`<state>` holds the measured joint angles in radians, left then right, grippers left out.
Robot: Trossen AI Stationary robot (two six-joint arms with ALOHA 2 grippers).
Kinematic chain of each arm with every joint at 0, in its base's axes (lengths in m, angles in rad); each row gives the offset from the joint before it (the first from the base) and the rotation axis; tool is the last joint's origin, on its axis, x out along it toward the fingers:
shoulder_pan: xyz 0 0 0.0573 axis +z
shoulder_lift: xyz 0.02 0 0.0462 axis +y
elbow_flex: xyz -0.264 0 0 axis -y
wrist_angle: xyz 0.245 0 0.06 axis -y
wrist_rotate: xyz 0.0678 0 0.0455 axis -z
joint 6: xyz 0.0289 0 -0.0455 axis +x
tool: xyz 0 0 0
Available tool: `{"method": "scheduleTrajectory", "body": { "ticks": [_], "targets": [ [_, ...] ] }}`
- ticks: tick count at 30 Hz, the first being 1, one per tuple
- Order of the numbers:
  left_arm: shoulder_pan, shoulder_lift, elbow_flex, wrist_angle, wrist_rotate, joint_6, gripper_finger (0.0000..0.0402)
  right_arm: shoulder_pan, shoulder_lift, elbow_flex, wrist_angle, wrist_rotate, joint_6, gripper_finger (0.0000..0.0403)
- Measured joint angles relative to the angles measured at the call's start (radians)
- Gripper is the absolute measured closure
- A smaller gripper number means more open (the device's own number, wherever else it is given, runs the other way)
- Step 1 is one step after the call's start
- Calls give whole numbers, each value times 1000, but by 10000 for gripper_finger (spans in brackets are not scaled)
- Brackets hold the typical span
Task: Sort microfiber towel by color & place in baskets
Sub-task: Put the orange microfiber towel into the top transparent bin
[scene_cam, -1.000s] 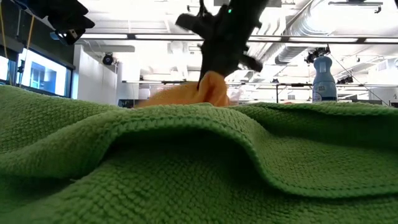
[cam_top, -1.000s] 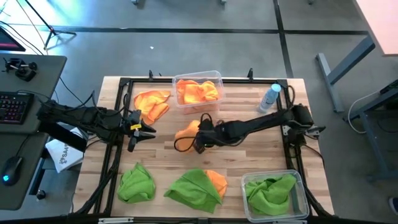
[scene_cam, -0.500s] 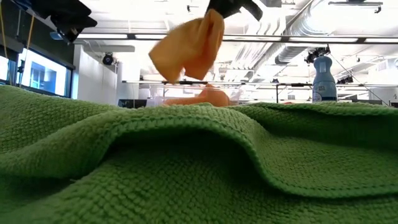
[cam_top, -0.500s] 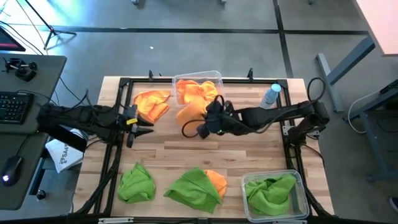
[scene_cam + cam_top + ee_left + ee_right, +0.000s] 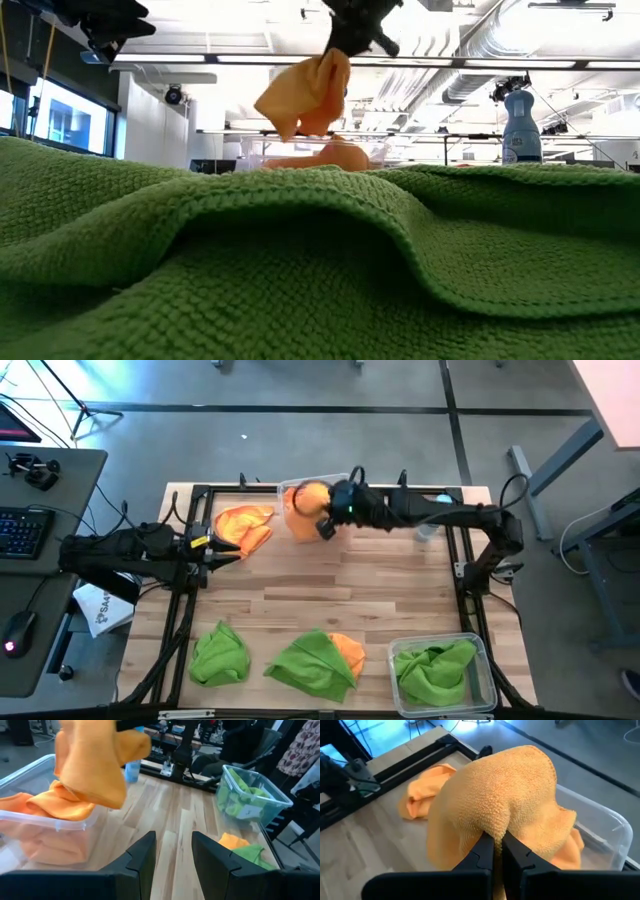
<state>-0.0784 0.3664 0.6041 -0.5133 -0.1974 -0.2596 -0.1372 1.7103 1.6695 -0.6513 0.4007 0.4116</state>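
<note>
The right gripper (image 5: 493, 851) has its fingers closed on a fold of an orange towel (image 5: 505, 815), which bulges beyond the fingertips and hangs down, long axis vertical, over the far basket (image 5: 340, 484); the left gripper (image 5: 173, 852), fingers parted and empty, waits near the table's left edge.

Both arms are showing dark, matte black casings with black cables looping along them. The left gripper (image 5: 222, 550) is wearing a small yellow mark, and its fingers (image 5: 142, 860) are looking flat, dark and angular.
</note>
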Motion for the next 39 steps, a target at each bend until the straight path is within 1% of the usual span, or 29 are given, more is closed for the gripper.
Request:
{"method": "scheduleTrajectory", "body": {
  "ticks": [6,12,17,20,23,28,33,34,37,39],
  "targets": [
    [0,7,0,-1,-9,1,289,-123,0,0,19,-106,-34,400],
    [0,6,0,1,-65,1,289,-215,37,0,19,-273,67,402],
    [0,6,0,2,-108,0,289,-244,117,2,13,-352,108,402],
    [0,6,0,2,-131,0,289,-257,192,65,-44,-364,120,403],
    [0,6,0,2,-145,0,289,-271,282,180,-124,-358,131,403],
    [0,6,0,3,-151,-6,289,-289,471,440,-340,-359,155,403],
    [0,6,0,2,-152,-68,289,-289,656,688,-585,-360,168,403],
    [0,6,0,2,-152,-75,289,-289,671,689,-587,-362,178,403],
    [0,6,0,2,-153,-80,289,-288,677,606,-528,-418,224,403],
    [0,6,0,2,-153,-87,289,-289,677,568,-500,-429,236,403]
  ]
}}
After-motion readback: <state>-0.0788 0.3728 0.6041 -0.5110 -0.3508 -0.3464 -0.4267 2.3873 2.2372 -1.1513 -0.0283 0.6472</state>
